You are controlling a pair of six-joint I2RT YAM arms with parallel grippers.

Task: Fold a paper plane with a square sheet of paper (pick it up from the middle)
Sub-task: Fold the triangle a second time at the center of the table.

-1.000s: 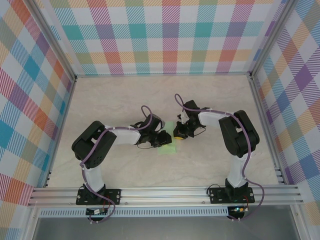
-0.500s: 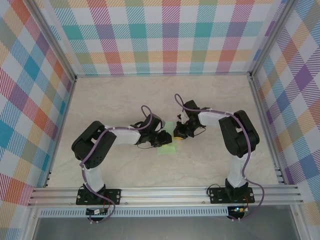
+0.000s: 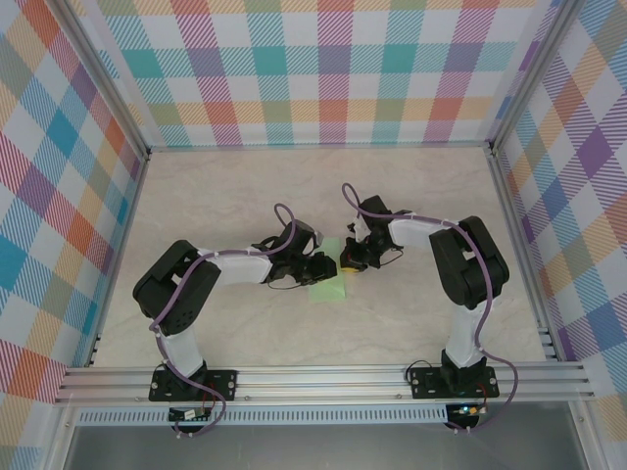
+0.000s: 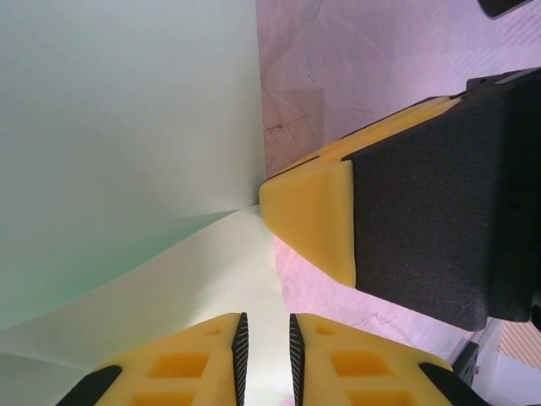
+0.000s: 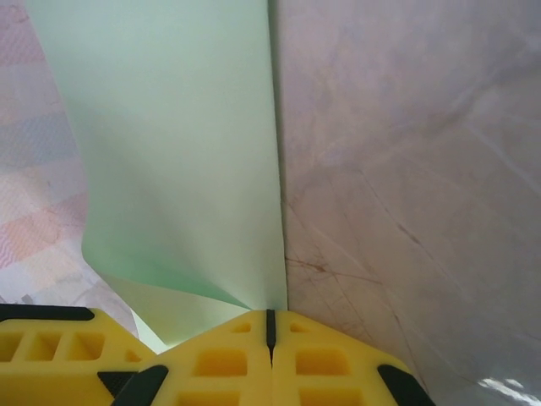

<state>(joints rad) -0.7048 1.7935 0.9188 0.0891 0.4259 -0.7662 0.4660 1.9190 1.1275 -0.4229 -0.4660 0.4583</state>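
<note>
The paper [image 3: 327, 289] lies mid-table between the arms, one edge curling up. The right gripper [image 5: 270, 320] is closed tight on that edge. The left gripper [image 4: 265, 331] stands a narrow slit apart over the sheet, with paper showing through the gap. Bare marbled table [image 3: 431, 196] spreads wide on every side. From above, both grippers hide part of the sheet. Plaid walls [image 3: 323, 78] enclose the table.

Black rounded joint housings [image 3: 184, 284] are joined by white link tubes [image 3: 240, 266], with thin purple cables [image 3: 284, 208] looped alongside. The left gripper [image 4: 265, 328] and right gripper [image 5: 270, 318] are fitted with yellow ribbed plastic fingers [image 5: 228, 362].
</note>
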